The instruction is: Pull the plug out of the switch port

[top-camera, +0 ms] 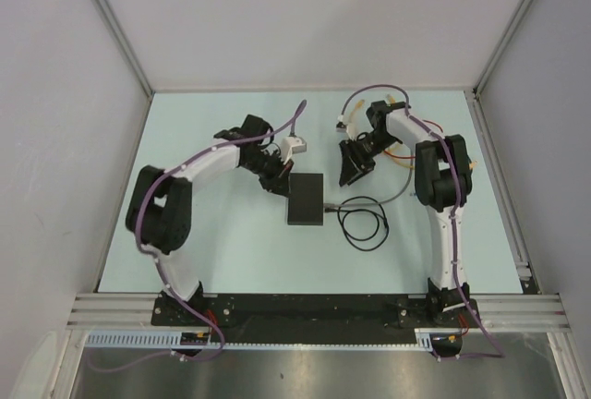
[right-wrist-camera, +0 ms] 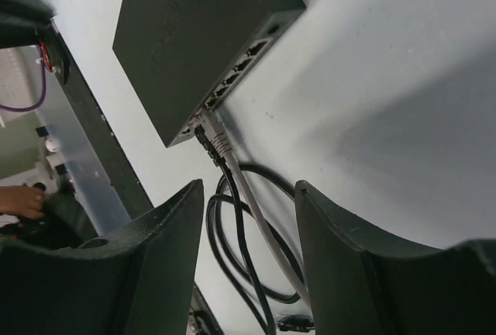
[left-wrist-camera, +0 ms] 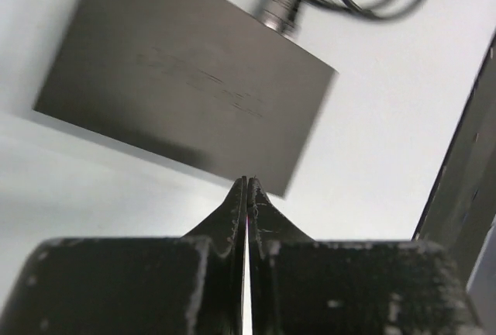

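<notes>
The right gripper [right-wrist-camera: 248, 195] stood open, the plug [right-wrist-camera: 211, 135] just ahead of its fingers [right-wrist-camera: 155, 257] — seated in the switch [right-wrist-camera: 186, 32], its axis pointing back toward them; the left gripper [left-wrist-camera: 246, 189], shut, faced the switch's other side.

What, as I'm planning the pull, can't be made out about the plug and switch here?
- Top view: plug too small; its port on the switch is unreadable.
- Left wrist view: plug blurred and cut by the top edge; ports face away.
- Right wrist view: plug's latch too small to see; the right hand hides part of the grey cable.
</notes>
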Controlling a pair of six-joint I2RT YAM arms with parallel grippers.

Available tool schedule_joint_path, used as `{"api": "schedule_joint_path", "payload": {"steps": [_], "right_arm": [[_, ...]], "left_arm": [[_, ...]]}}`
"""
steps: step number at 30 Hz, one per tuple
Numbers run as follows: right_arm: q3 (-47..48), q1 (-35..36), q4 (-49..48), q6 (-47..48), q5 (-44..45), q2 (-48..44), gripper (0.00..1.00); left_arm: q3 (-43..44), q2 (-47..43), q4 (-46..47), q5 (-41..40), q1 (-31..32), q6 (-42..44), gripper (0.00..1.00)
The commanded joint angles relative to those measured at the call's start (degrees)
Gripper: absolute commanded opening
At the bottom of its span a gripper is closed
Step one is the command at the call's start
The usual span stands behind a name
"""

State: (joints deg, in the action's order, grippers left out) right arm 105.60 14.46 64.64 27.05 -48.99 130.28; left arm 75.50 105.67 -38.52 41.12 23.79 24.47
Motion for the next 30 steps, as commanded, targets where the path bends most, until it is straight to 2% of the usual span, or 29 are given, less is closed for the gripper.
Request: {"api": "schedule_joint_path", "payload": {"steps": [1,4,8,12,15,18,21,25,30], "right_arm": [[-0.66,-1.45,-3.56,-4.02,-1.37,-3.37,0.55],[0.13,-1.89,-4.43,-5.42,-0.67,-2.49,0.55],[2.14,-2.77,-5.49,-7.36,-0.31,-1.26,0.56],[3.47,-3.47,-5.84,-8.15,1.00,0.33,0.55],[3.47,-4.08,-6.54,-8.42,2.23,0.15,0.56],[3.03,-4.44,-6.72,-8.50,2.41,-0.55,0.56],[2.51,-4.35,-6.81,-7.54,3.98,-1.08,0.57],[1.80,-4.26,-6.55,-6.13,4.88,-0.99,0.57],[5.48,-4.00,-4.09,-4.46,0.31,1.55,0.59]], "left_arm": [[-4.39,-8.28,-1.64,2.30,4.40,16.73,0.00],[-7.82,-8.20,0.19,-1.91,9.41,20.96,0.00],[-12.39,-6.80,6.34,-4.74,13.82,19.83,0.00],[-11.26,-3.11,6.18,-8.68,17.60,18.78,0.00],[-10.64,-2.05,9.24,-12.54,17.61,15.18,0.00],[-10.38,-1.43,13.55,-20.10,16.91,13.59,0.00],[-6.09,1.99,12.43,-21.96,13.49,12.54,0.00],[1.65,4.81,8.03,-17.15,8.47,11.56,0.00],[4.30,2.00,1.53,-10.99,6.27,15.78,0.01]]}}
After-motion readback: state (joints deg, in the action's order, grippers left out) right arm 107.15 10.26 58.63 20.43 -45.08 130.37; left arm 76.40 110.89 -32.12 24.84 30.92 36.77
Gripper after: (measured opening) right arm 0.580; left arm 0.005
